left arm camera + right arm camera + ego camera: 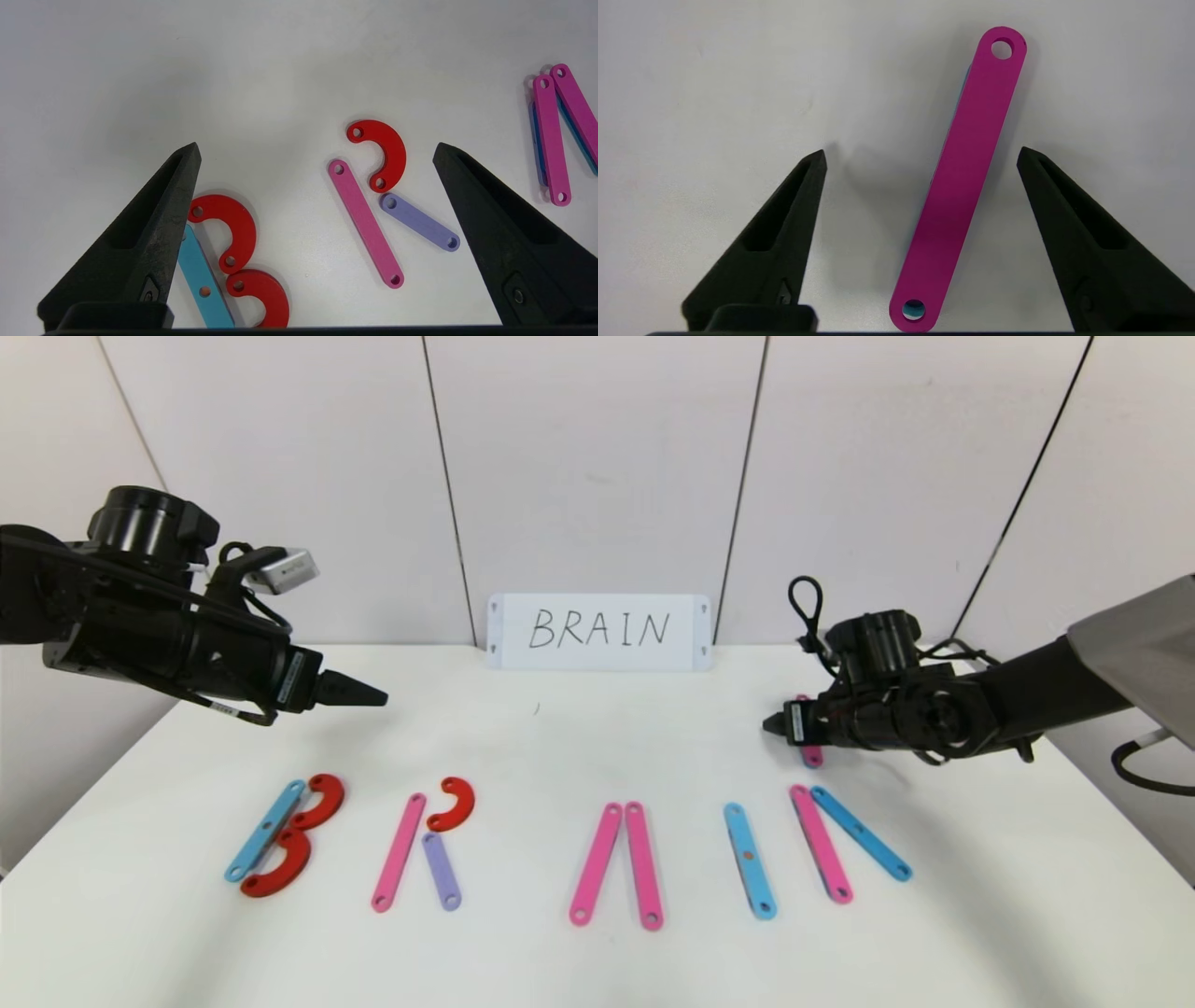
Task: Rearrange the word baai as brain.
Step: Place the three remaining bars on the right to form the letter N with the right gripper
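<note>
- The row of big letters built from flat plastic strips lies along the front of the white surface [579, 747]: a B of a light-blue strip [265, 831] with two red C-shaped curves [297, 835], an R of a pink strip [399, 851], a red curve [453, 805] and a short purple strip [441, 871], an A of two pink strips [616, 863], an I of one light-blue strip [750, 861], and two strokes of an N, a pink strip [821, 843] and a blue strip [861, 833].
- The white card with handwritten BRAIN [598, 631] stands against the back wall as the model.
- The step in hand appears to be the last stroke of the N.
- The right tool [920, 156] hangs low over a separate magenta strip [959, 179] lying behind the N; its jaws stand wide on either side of the strip, touching nothing and holding nothing.
- The next move likely calls for closing on that strip across its narrow width, lifting it, and setting it beside the free end of the blue strip.
- The left tool [317, 149] hovers well above the B and R, jaws wide apart and empty, apparently idle.
- In the head view the right arm covers nearly all of the magenta strip; only its two ends show.
- The right wrist view shows a sliver of blue under that strip, through its hole and along one edge; whether a second strip lies beneath cannot be told.
- The A has no crossbar visible.
</note>
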Motion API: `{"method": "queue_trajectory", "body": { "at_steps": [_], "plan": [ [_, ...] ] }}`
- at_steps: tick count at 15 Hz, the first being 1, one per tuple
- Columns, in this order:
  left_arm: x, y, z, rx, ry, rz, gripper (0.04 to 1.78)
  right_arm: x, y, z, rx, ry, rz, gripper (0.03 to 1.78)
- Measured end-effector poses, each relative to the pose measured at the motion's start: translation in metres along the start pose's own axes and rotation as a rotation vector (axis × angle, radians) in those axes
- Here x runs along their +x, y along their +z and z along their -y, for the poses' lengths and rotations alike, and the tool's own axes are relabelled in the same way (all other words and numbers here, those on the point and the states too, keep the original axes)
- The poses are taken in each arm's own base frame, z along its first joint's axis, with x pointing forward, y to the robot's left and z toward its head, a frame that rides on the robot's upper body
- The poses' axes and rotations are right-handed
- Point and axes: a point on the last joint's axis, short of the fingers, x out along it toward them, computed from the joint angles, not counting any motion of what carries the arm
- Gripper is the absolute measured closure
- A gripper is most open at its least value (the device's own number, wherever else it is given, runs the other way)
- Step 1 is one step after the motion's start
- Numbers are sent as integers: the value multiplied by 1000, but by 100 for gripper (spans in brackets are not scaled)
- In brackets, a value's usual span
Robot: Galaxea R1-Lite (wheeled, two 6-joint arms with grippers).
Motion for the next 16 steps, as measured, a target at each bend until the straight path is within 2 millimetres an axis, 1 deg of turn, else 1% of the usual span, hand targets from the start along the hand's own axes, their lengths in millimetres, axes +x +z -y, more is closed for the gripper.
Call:
{"method": "queue_trajectory", "body": {
  "at_steps": [1,4,5,6,7,8,13,16],
  "plan": [
    [0,0,0,0,0,0,8,1,0,0,0,-1,-2,59],
    [0,0,0,0,0,-1,8,2,-2,0,1,-1,-6,115],
    [0,0,0,0,0,0,8,3,-2,0,0,-1,-7,132],
    [0,0,0,0,0,0,8,3,-2,0,0,-2,-7,144],
    [0,0,0,0,0,0,8,2,-2,0,0,-2,-6,150],
    [0,0,0,0,0,-1,8,2,-1,0,1,-2,-4,152],
    [0,0,0,0,0,0,8,-2,-1,1,1,-5,-3,152],
    [0,0,0,0,0,0,8,-16,2,2,0,-32,1,152]
  ]
}}
